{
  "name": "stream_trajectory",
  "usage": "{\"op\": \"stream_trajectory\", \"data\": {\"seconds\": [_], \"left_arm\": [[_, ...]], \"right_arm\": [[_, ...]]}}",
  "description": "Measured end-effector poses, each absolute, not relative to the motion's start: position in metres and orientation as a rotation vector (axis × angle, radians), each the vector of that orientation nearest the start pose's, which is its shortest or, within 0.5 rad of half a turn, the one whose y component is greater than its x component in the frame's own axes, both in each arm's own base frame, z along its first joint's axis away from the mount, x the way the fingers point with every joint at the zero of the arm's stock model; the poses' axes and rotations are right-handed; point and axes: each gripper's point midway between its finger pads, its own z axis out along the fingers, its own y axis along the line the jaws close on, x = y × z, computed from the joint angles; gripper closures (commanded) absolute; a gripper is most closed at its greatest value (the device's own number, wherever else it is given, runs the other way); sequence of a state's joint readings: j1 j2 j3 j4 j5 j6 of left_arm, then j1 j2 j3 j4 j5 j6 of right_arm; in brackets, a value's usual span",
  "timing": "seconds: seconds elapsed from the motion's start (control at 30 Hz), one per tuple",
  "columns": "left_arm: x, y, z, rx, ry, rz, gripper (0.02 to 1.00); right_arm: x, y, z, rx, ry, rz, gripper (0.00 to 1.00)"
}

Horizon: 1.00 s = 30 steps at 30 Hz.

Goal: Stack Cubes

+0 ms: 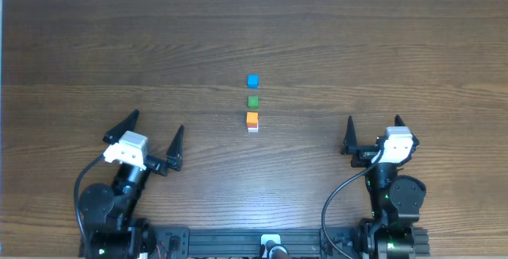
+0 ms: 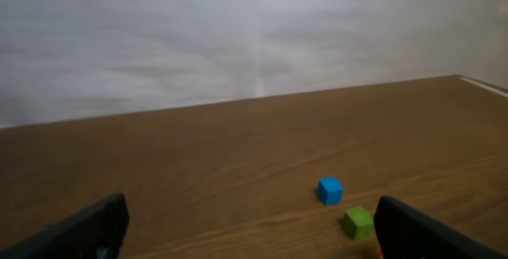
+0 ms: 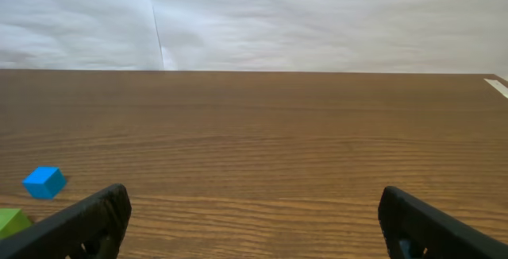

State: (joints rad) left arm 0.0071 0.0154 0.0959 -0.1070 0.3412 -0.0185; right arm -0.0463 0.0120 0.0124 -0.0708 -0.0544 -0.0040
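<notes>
**Cubes (image 1: pixel 252 101) lined up mid-table, both grippers open**

Left gripper (image 1: pixel 152 136): fingers spread wide, released, gripping nothing. It is raised at the near left of the table (image 1: pixel 397 36), angled toward the middle. Its wrist view shows the fingers (image 2: pixel 87 231) wide apart, pointed along the wood.

Right gripper (image 1: pixel 373 125): same state, fingers splayed, nothing held. It's on the near right side, roughly level with the left one.

Cubes sit between the two arms and a bit farther out, well apart from both grippers. They form one straight line running away from the bases: orange cube (image 1: pixel 252 118) nearest, green cube (image 1: pixel 252 101) next, blue cube (image 1: pixel 252 81) farthest. Small gaps between them, none touching.

A white cube (image 1: pixel 252 128) shows as an edge right at the near side of the orange one. Looks like orange on top of white, but can't confirm from above. Green and blue each lie single on the wood.

Left wrist view has green nearer than blue. White wall (image 2: pixel 238 36) stands behind the far table edge.
</notes>
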Motion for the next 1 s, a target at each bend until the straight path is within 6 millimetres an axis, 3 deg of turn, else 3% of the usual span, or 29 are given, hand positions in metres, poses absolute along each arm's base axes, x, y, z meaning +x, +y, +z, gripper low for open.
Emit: {"op": "stream_trajectory", "data": {"seconds": [0.3, 0.6, 1.0], "left_arm": [[0.236, -0.056, 0.185, 0.249, 1.555, -0.276, 0.018], [0.237, -0.056, 0.165, 0.243, 1.605, -0.285, 0.018], [0.237, -0.056, 0.165, 0.243, 1.604, -0.285, 0.018]], "right_arm": [[0.246, -0.002, 0.159, -0.007, 1.641, 0.006, 0.007], [0.246, -0.002, 0.159, -0.006, 1.641, 0.006, 0.014], [0.246, -0.002, 0.159, -0.007, 1.641, 0.006, 0.007]]}}
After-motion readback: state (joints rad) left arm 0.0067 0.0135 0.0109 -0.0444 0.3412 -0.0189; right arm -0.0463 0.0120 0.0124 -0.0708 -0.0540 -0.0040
